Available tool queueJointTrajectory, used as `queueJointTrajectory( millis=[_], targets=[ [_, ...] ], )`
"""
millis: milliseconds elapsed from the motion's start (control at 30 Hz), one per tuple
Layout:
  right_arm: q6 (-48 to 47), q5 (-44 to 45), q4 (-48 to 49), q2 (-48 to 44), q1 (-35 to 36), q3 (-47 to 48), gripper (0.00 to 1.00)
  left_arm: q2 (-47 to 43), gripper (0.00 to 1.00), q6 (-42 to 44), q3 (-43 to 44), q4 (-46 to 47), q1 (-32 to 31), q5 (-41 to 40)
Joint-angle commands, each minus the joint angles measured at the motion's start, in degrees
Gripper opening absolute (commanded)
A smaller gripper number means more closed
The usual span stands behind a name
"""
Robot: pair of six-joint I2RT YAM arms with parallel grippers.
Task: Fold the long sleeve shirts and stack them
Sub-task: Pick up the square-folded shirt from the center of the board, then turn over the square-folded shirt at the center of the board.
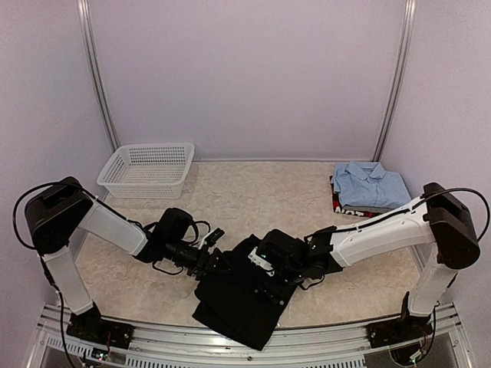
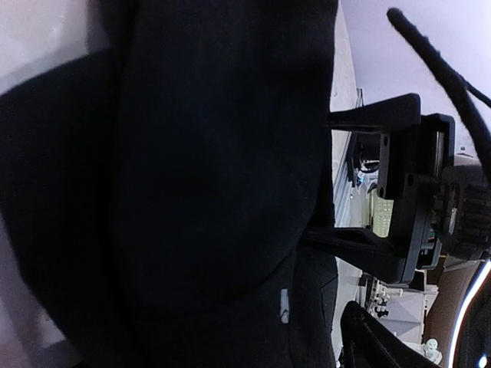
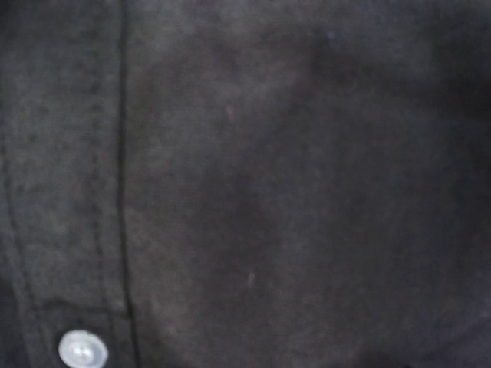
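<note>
The black long sleeve shirt (image 1: pixel 242 303) lies partly folded at the front middle of the table, its lower part hanging over the near edge. My left gripper (image 1: pixel 220 264) is at its left edge. In the left wrist view the two fingers (image 2: pixel 368 115) stand wide apart, their tips hidden in the black shirt (image 2: pixel 199 176), whose small white label (image 2: pixel 284 305) shows. My right gripper (image 1: pixel 270 262) rests on the shirt's top right. The right wrist view holds only black cloth (image 3: pixel 291 192) and a white button (image 3: pixel 82 349), no fingers. A folded light blue shirt (image 1: pixel 370 186) lies on a red-and-black one (image 1: pixel 345 204) at the back right.
A white mesh basket (image 1: pixel 146 170) stands at the back left. The table has a pale cloth cover (image 1: pixel 253 199), a metal rail along its near edge, and walls close on three sides.
</note>
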Motion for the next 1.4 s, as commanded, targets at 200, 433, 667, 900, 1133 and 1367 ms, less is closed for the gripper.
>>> queueJointTrajectory(
  millis=[200,433,667,900,1133,1367],
  targets=[
    [0.5,0.1,1.2,-1.4,-0.6,-1.6,0.77,10.0,0.56,-13.4,-1.9,14.5,-4.6,4.0],
    [0.9,0.5,1.3,-3.9,-1.0,-3.2,0.78,8.8,0.00,-15.5,-3.2,19.2,-1.9,4.2],
    [3.6,-0.9,0.7,-13.4,-5.2,-4.5,0.87,-2.1,0.00,1.3,8.9,-13.0,-0.9,-7.1],
    [6.2,-4.5,-0.9,-28.9,-13.9,-6.4,0.91,-8.9,0.00,16.7,33.6,-49.8,1.1,-32.3],
    [6.1,-0.7,-6.3,-35.8,-19.7,-5.9,0.92,-2.6,0.00,21.6,57.7,-73.7,-0.5,-61.9],
    [6.3,0.0,-7.4,-36.1,-21.2,-5.6,0.92,12.2,0.00,20.4,76.6,-93.3,-2.5,-90.4]
  ],
)
